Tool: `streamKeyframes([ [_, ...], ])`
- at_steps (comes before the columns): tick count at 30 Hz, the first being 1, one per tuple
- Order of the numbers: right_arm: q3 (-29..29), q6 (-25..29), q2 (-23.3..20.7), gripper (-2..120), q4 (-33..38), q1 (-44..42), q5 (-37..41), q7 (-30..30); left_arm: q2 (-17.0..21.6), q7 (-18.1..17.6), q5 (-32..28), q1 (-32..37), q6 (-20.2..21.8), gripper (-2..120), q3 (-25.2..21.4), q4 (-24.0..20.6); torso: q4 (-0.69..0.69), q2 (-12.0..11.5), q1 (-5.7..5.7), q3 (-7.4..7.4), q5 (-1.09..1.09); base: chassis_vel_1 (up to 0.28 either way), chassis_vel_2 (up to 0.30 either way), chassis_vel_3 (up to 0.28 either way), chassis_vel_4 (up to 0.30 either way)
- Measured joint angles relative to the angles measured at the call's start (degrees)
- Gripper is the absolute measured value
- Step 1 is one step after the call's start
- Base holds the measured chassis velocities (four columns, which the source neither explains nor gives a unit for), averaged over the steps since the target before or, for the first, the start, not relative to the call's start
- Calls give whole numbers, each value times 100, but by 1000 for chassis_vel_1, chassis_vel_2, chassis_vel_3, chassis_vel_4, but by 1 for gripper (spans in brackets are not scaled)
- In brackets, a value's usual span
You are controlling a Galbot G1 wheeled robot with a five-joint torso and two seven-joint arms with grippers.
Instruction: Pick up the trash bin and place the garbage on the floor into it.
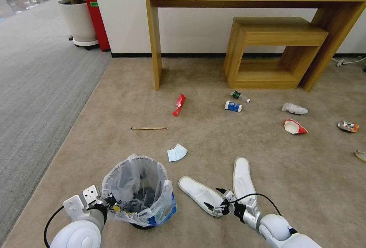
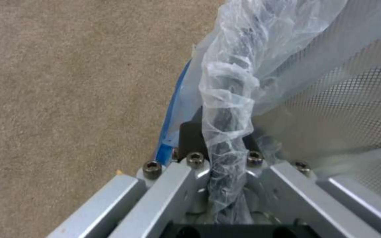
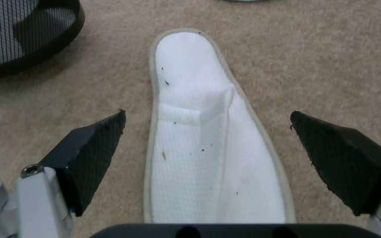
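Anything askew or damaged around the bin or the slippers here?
The bin's bag is bunched and crumpled where the left gripper clamps the rim. The two slippers lie splayed apart; the one under the open right gripper is speckled with dark specks.

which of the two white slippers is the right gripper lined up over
The slipper nearer the trash bin, the angled one. The right gripper straddles it with open fingers; the other slipper lies beside.
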Motion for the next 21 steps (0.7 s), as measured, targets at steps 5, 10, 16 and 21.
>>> streamKeyframes([
  [5, -35, -3, 37, 92, -52, 4, -19, 7, -10, 3, 2, 6, 0, 0, 11, -5, 0, 0, 0, 0, 0, 0, 0, 0, 0],
  [10, -110, -16, 90, 92, -151, 62, -30, 16, -21, 5, 5, 26, 0, 0, 19, -48, 0, 0, 0, 0, 0, 0, 0, 0, 0],
  [16, -173, -17, 134, 92, -255, 127, -41, 21, -22, 6, 6, 42, 0, 0, 16, -88, 0, 0, 0, 0, 0, 0, 0, 0, 0],
  [21, -203, -16, 171, 92, -338, 183, -46, 22, -27, 10, 6, 59, 0, 0, 16, -99, 0, 0, 0, 0, 0, 0, 0, 0, 0],
])
